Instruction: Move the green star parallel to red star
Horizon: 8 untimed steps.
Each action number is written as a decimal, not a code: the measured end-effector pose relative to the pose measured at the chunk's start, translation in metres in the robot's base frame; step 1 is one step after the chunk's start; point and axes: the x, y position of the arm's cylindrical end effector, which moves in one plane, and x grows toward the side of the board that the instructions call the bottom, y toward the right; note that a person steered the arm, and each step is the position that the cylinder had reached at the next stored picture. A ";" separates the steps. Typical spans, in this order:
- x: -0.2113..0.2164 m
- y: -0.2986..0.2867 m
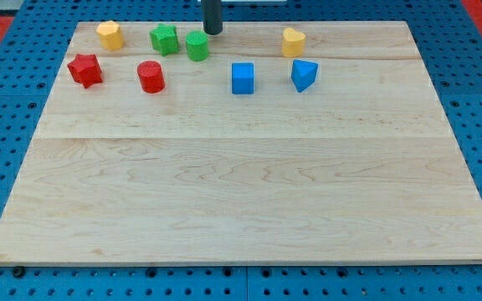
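**Operator:** Camera view first: where do you stand?

**Arm:** At the far edge of the pale, grainy wooden board, my tip sits just right of and a little beyond the glossy green cylinder block. I have no jaws to open or close, only a bare dark rod, and it touches nothing that I can make out.

**Operator:** And the star you are after?

**Arm:** The chunky green star block lies far left, just left of the green cylinder, apart from my tip. The red star block is further left and slightly nearer; a red cylinder block stands between them, nearer than the green star.

**Operator:** So which step is this?

**Arm:** The approach, I judge; the push is not begun. Next I must get behind the green star without nudging the cylinder, then slide it nearer into the red star's row.

**Operator:** Anything about handling?

**Arm:** Smooth plastic on smooth wood should slide easily, but a star's points may make it spin.
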 end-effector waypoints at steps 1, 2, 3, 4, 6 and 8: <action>-0.011 -0.001; -0.011 -0.014; -0.011 -0.031; -0.012 -0.049; 0.018 -0.062; 0.028 -0.064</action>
